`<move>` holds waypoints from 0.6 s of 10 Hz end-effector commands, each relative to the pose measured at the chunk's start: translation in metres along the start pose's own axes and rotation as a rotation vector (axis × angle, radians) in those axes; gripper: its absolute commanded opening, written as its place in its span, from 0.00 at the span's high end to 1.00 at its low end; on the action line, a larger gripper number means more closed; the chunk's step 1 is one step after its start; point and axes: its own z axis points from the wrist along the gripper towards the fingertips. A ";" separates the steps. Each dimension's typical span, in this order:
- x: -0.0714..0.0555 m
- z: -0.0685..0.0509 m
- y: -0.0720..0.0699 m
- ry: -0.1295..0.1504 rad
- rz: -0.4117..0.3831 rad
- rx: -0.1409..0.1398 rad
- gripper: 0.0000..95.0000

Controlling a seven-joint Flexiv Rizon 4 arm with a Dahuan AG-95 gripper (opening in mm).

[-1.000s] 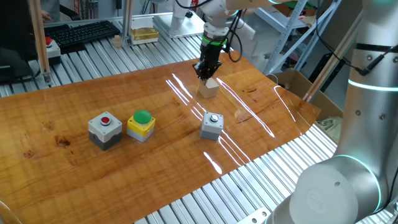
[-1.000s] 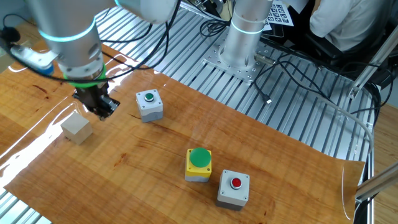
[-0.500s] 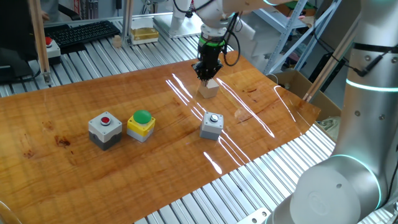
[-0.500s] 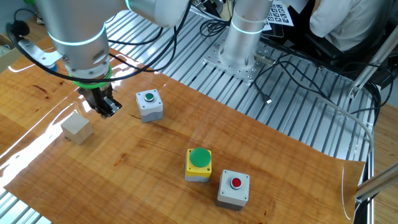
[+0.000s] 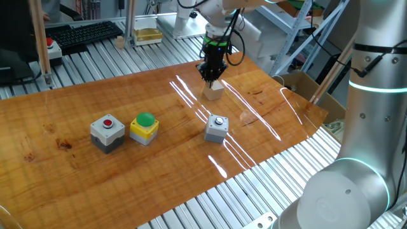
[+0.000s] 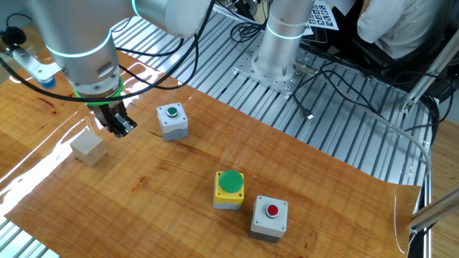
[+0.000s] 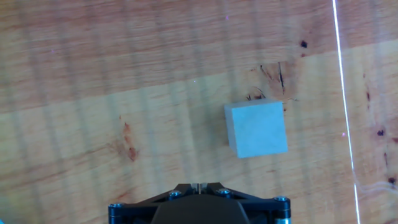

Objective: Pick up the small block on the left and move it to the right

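The small block [image 5: 213, 91] is a plain pale beige cube resting on the wooden table, also in the other fixed view [image 6: 87, 147] and in the hand view [image 7: 256, 129]. My gripper [image 5: 210, 77] hangs just above the table beside the block, not touching it. In the other fixed view the gripper [image 6: 120, 128] is to the right of the block. In the hand view the gripper [image 7: 198, 185] shows its jaws closed together with nothing between them, and the block lies ahead and to the right.
A grey box with a green button [image 5: 216, 128] stands near the block. A yellow box with a green button [image 5: 144, 127] and a grey box with a red button [image 5: 107, 132] stand further off. The wooden board [image 5: 280, 137] ends on metal slats.
The arm has turned its wrist slightly above the table beside the block. The block has not moved.
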 end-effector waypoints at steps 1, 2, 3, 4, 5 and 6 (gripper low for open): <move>-0.007 0.005 -0.010 -0.033 -0.081 0.041 0.40; -0.010 0.006 -0.017 -0.049 -0.078 0.040 0.40; -0.012 0.007 -0.023 -0.061 -0.074 0.041 0.20; -0.014 0.008 -0.026 -0.068 -0.073 0.045 0.20; -0.020 0.011 -0.035 -0.074 -0.074 0.043 0.20; -0.026 0.014 -0.043 -0.077 -0.081 0.039 0.20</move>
